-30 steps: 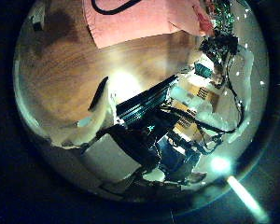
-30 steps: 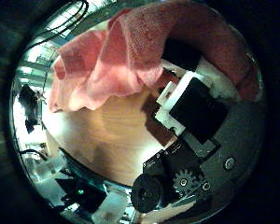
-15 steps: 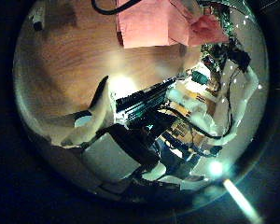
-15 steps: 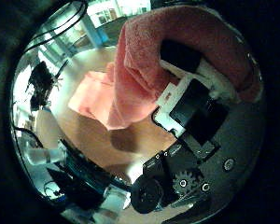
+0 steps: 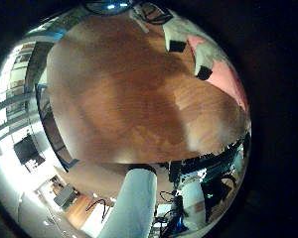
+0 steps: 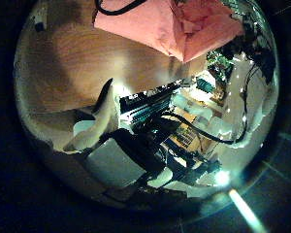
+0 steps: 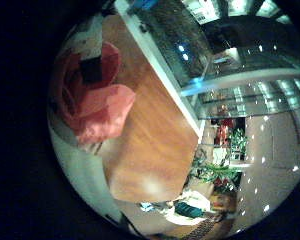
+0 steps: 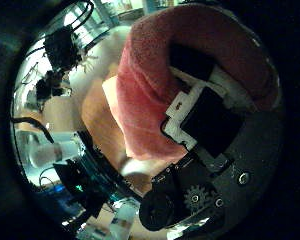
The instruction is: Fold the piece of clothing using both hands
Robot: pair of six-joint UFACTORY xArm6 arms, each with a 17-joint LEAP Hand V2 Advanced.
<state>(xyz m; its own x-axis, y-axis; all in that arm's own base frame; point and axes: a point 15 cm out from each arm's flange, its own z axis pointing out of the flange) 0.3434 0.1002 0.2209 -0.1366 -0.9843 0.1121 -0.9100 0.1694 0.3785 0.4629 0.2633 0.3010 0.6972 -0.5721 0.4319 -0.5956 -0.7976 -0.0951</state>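
Observation:
A pink piece of clothing (image 8: pixel 150 90) is draped over my right hand (image 8: pixel 205 115), whose fingers are curled round a bunched fold of it well above the wooden table (image 8: pixel 105 120). The right little finger side palm view shows the same cloth (image 7: pixel 95 105) hanging beside a black finger (image 7: pixel 90 70). The rest of the garment (image 6: pixel 170 29) lies on the table (image 6: pixel 78 58), one part turned up over itself. My left hand (image 5: pixel 184 40) hovers over bare wood (image 5: pixel 139 99) with relaxed fingers. A strip of the cloth (image 5: pixel 226 87) shows just past its fingertips.
A black cable (image 6: pixel 116 8) is fixed to my left hand. The table's long edge (image 7: pixel 155 75) runs close beside the lifted cloth. Beyond the table's other edge stand dark equipment and shelves (image 6: pixel 175 126).
My right hand has lifted the cloth, and the hanging fold now fills more of its view. The left palm view has shifted, bringing the garment nearer, and a part of it now stands turned up.

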